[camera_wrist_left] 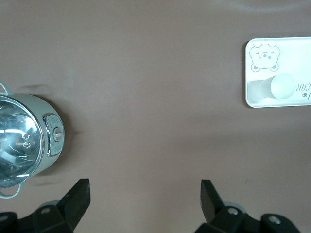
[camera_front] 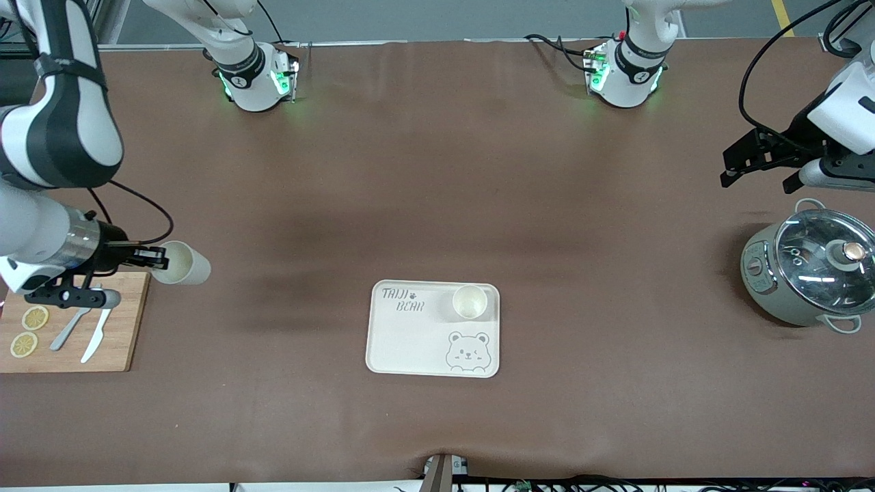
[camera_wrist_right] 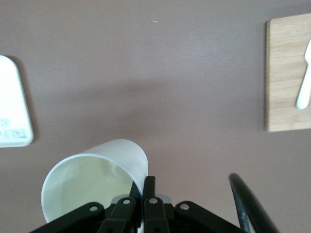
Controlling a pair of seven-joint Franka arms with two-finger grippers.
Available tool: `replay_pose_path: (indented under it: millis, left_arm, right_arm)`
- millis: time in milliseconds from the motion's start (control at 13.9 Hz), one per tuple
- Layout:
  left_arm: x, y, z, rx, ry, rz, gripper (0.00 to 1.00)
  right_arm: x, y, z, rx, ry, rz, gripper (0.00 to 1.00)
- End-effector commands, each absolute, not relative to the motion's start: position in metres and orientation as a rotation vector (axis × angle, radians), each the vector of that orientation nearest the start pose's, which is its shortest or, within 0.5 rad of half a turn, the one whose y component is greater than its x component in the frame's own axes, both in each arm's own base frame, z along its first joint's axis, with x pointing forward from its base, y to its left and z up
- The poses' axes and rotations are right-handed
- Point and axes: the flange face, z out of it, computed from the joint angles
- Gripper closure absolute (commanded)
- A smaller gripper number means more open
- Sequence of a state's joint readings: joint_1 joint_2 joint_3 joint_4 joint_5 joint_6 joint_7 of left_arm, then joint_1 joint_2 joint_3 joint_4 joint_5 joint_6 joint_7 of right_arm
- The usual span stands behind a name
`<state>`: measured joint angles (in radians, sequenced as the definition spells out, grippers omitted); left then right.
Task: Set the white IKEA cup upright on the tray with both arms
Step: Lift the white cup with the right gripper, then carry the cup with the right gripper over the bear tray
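Over the surface [camera_front: 437,171] beside the cutting board [camera_front: 102,355], the right tool [camera_front: 156,257] is clamped on a white cup's [camera_front: 181,263] rim. From it the tray [camera_front: 417,342], one cup [camera_front: 469,301] already upright, lies at about four o'clock in the front view, nearer this arm. Over the pot's [camera_front: 810,273] end, the left tool [camera_front: 742,164] waits, fingers [camera_wrist_left: 77,199] apart.

A white cup [camera_front: 182,264] hangs tilted over the table beside the wooden board, pinched at its rim. A second one [camera_front: 470,301] stands upright on the cream tray [camera_front: 410,342] (bear drawing, grey lettering).
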<state>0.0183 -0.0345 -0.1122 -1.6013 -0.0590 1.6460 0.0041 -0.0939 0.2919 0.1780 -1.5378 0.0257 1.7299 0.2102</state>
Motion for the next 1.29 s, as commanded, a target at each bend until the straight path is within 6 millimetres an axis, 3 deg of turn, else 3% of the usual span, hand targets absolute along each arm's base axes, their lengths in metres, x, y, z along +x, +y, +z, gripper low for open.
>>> replay_pose_path:
  millis: [0,215,502,789,1147,1219]
  left_arm:
    - [0.548,-0.060,0.640,-3.214,0.178,-0.141,0.00]
    - [0.548,-0.060,0.640,-3.214,0.176,-0.141,0.00]
    - [0.548,-0.058,0.639,-3.214,0.173,-0.139,0.00]
    - [0.548,-0.058,0.639,-3.214,0.173,-0.139,0.00]
    - [0.548,-0.058,0.640,-3.212,0.173,-0.141,0.00]
    - [0.548,-0.058,0.640,-3.212,0.173,-0.141,0.00]
  right_arm:
    - [0.632,0.091,0.498,-3.026,0.341,0.144,1.00]
    - [0.625,0.159,0.501,-3.005,0.457,0.084,1.00]
    - [0.614,0.235,0.504,-2.945,0.588,-0.004,1.00]
    - [0.609,0.309,0.481,-2.898,0.689,-0.040,1.00]
    - [0.625,0.357,0.455,-2.888,0.756,-0.064,1.00]
    - [0.631,0.359,0.446,-2.894,0.770,-0.075,1.00]
